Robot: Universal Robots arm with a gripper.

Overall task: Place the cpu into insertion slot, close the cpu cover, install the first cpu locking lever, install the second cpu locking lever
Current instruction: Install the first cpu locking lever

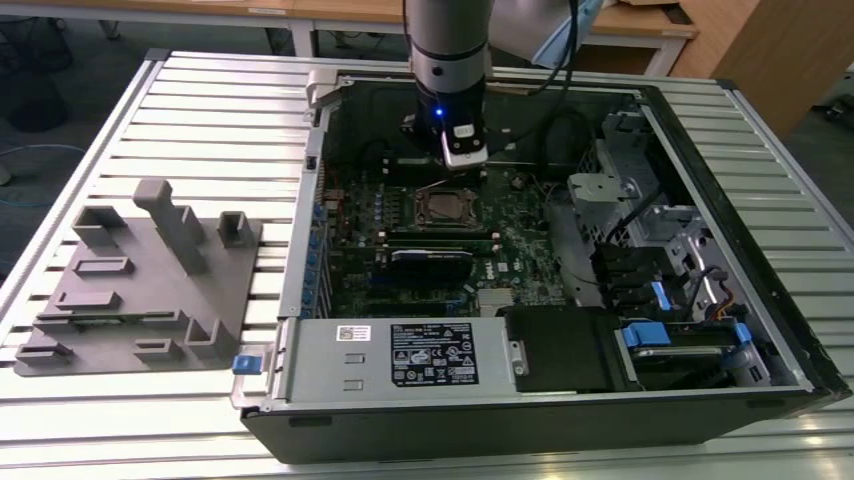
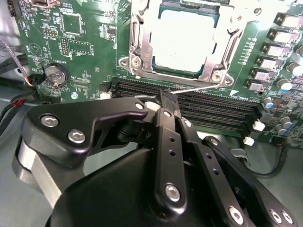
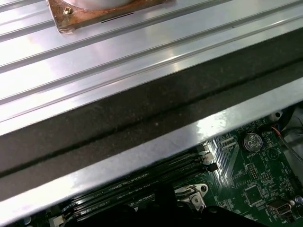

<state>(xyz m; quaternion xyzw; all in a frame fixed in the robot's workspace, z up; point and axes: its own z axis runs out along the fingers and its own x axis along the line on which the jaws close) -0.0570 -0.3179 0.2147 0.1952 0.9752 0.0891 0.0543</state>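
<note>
The cpu (image 2: 187,40), a flat silver-grey square, lies in the insertion slot (image 2: 136,61) on the green board. The cpu cover (image 2: 232,42), a silvery frame, lies flat around the chip's edges. A thin wire locking lever (image 2: 203,88) runs along the socket's side next to the memory slots. My gripper (image 2: 163,94) is shut, its black fingertips right at that lever's end; whether they touch it is hidden. In the exterior view my gripper (image 1: 463,158) hangs just behind the socket (image 1: 445,207), inside the open computer case.
Long black memory slots (image 2: 213,111) lie under my fingers, and a coin battery (image 2: 56,74) sits beside them. The case wall (image 3: 142,118) stands close by. A grey fixture board (image 1: 134,280) lies at the exterior view's left; the power supply (image 1: 400,355) and drive cages (image 1: 667,280) crowd the case.
</note>
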